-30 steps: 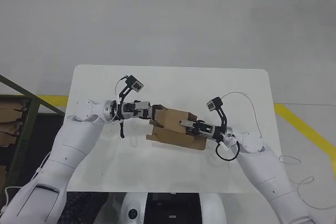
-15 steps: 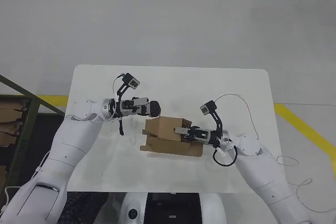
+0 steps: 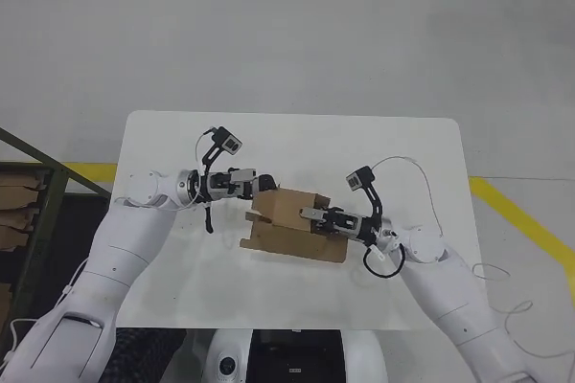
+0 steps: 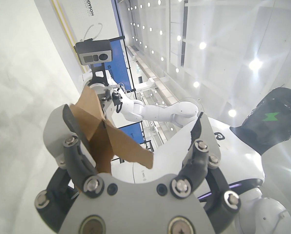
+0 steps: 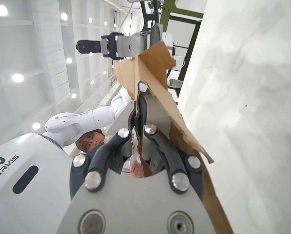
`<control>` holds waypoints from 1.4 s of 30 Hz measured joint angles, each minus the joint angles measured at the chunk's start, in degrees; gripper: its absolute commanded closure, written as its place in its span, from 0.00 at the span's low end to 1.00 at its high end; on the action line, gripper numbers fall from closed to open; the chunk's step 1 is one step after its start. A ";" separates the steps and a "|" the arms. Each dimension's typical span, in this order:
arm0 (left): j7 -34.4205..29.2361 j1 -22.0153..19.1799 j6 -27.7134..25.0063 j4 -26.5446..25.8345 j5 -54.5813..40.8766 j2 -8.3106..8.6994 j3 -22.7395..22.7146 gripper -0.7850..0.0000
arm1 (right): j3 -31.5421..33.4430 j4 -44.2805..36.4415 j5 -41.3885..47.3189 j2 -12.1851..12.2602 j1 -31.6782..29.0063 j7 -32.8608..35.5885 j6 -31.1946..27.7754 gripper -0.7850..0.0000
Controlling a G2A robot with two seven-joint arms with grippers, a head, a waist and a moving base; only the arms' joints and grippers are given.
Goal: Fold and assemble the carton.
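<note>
- Brown cardboard carton (image 3: 289, 230) lies partly opened near the middle of the white table (image 3: 402, 144), with its flaps loose and its walls not yet squared.
- My right gripper (image 3: 321, 215) is pinched tight on the carton's edge on its own side. The wrist view shows both fingers pressed onto a ragged wall of cardboard.
- My left gripper (image 3: 265, 184) sits at the opposite far corner with its fingers spread wide. A flap stands between them and lies against one finger.
- Half a second ago the left gripper was drawn back, clear of the cardboard. Now it is at the corner again, and the carton has ridden slightly farther from me with the right arm.
- I read this as re-engaging: the left side is placed to take the flap while the right side holds the body steady.
- Folding looks early to me, as I see no flap tucked in yet.
- The risk, as I judge it, is that a shallow bite on the flap would let it slip out.
</note>
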 measured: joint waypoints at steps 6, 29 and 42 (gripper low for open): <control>-0.33 1.03 0.33 0.02 0.06 0.03 -0.24 0.00 | 1.88 -1.38 -2.39 0.43 -1.37 -3.41 0.31 1.00; -2.07 1.76 2.08 -0.95 0.56 -0.66 1.64 0.00 | 2.57 -3.98 -7.11 0.18 -2.24 -13.10 2.77 1.00; -2.11 1.60 2.12 -0.43 0.91 -0.95 1.91 0.00 | 2.80 -5.65 -10.23 -0.10 -3.23 -18.95 4.08 1.00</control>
